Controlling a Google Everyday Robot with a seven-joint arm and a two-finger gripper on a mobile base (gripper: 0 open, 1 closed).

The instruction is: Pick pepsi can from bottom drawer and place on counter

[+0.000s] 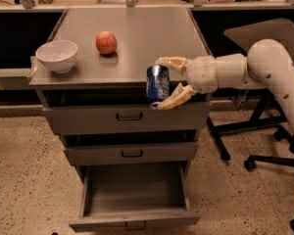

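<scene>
My gripper (162,82) is shut on the pepsi can (157,83), a dark-blue can with white markings, held upright. The can hangs in the air in front of the cabinet, level with the front edge of the counter (132,38) and right of its middle. One finger (172,62) lies over the can's top and the other (176,97) runs under its base. The bottom drawer (134,199) stands pulled open below, and its tray shows nothing inside.
A white bowl (57,56) and a red-orange apple (106,42) sit on the left part of the counter. The two upper drawers (129,116) are closed. A dark side table (264,31) and office chair legs (264,158) stand at the right.
</scene>
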